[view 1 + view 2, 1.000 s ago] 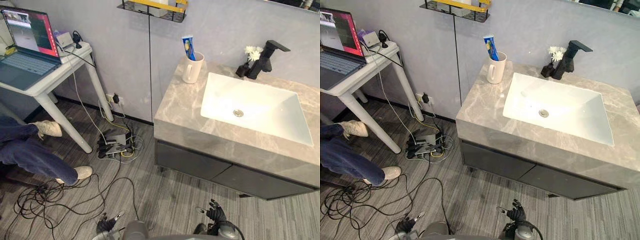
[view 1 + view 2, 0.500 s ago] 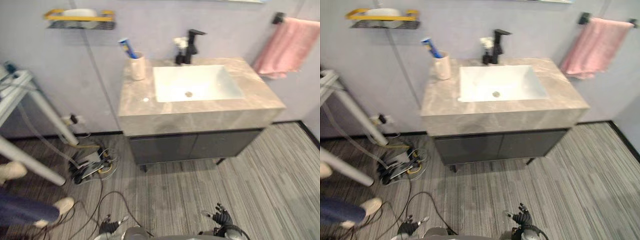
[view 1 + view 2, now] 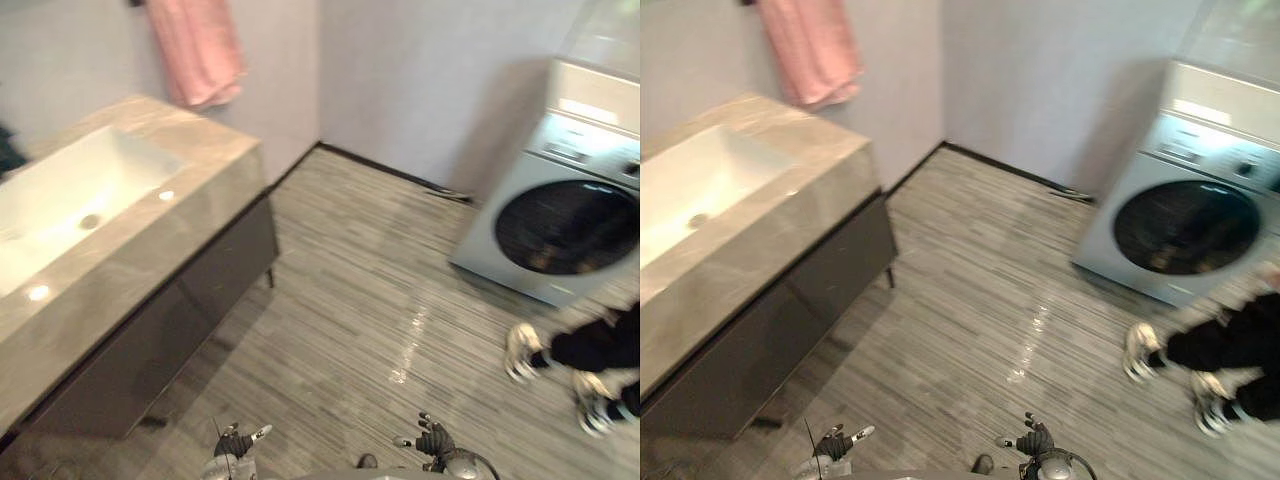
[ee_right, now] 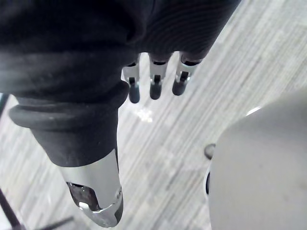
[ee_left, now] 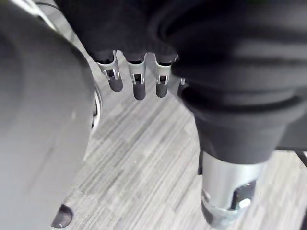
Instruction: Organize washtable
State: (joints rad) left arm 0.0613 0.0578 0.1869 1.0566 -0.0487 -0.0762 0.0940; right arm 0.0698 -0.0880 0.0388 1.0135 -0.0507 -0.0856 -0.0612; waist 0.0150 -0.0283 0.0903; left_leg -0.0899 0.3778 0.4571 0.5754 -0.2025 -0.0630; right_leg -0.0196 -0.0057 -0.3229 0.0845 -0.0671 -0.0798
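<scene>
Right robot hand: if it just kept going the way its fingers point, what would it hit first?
Probably the grey striped plank floor. The right robot hand hangs with relaxed fingers pointing down, and nothing shows between them and the floor, though depth is hard to judge.

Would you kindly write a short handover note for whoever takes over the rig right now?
Left hand: open, low over the floor, holding nothing.
Right hand: open too, holding nothing.
Washtable with its sink stands to the robot's left; a pink towel hangs behind it.
A washing machine and a person's legs are to the right.
Done: nothing I can confirm. Left: face the washtable and organize it.
</scene>
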